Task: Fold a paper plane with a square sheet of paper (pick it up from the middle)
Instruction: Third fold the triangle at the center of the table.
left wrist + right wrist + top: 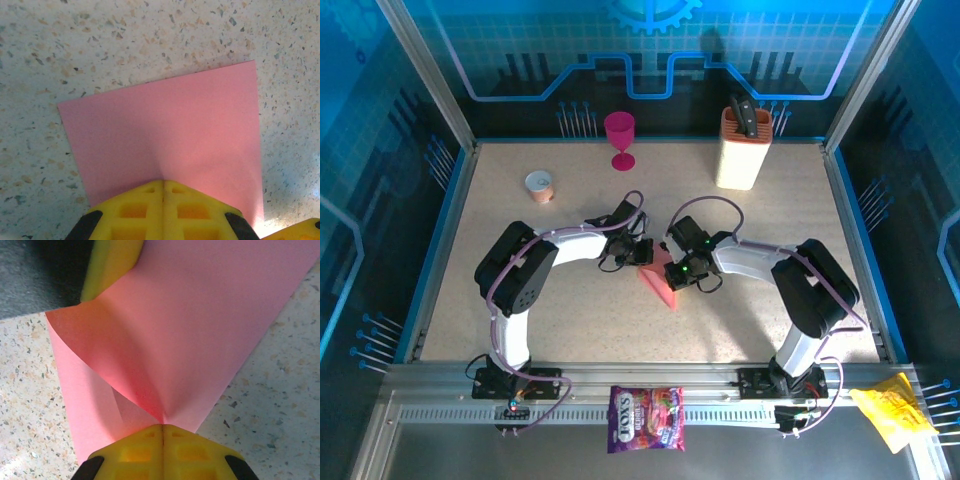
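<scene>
Left gripper and right gripper, tight on 1 pink sheet.

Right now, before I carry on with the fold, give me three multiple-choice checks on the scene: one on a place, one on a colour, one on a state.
1. Where does the knife block stand?
A. at the far right of the table
B. in the near left corner
C. between the arm bases

2. What colour is the goblet?
A. green
B. magenta
C. white

3. How is the left gripper?
A. open above bare tabletop
B. shut on nothing
C. shut on the square sheet of paper

Answers:
1 A: it stands at the far edge, to the right of the goblet.
2 B: it shows bright magenta in the top view.
3 C: its yellow fingers meet on the sheet's edge in the left wrist view.
</scene>
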### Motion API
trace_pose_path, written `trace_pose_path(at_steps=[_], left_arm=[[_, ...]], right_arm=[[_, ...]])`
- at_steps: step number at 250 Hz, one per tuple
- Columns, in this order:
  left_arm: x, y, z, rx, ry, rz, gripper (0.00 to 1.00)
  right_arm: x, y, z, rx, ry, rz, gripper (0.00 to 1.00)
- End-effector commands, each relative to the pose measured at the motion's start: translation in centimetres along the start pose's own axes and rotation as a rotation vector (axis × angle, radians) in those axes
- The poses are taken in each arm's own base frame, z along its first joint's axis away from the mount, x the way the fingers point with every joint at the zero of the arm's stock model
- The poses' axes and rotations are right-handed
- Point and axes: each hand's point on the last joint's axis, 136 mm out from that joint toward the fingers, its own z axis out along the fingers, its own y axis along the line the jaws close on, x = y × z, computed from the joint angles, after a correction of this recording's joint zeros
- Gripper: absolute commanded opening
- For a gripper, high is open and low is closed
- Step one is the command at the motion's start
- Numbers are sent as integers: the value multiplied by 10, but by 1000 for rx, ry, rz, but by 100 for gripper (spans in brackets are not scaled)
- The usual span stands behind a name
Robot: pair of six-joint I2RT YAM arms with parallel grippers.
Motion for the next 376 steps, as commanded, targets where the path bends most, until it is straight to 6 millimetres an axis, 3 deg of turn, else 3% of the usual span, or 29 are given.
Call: trace_pose_path(at_steps=[1, 152, 273, 342, 376], left_arm=[[48, 47, 24, -143, 143, -34, 0], [52, 51, 29, -147, 152, -42, 0], [54, 53, 30, -150, 159, -45, 0], [54, 52, 29, -146, 155, -50, 0], [45, 43, 18, -128, 115, -58, 0]], right_arm=[[3, -8, 2, 14, 18, 5, 0], [-12, -9, 1, 5, 2, -1, 0], [-12, -6, 6, -13, 10, 8, 0], [0, -13, 15, 0, 38, 23, 0], [9, -16, 20, 6, 55, 31, 0]])
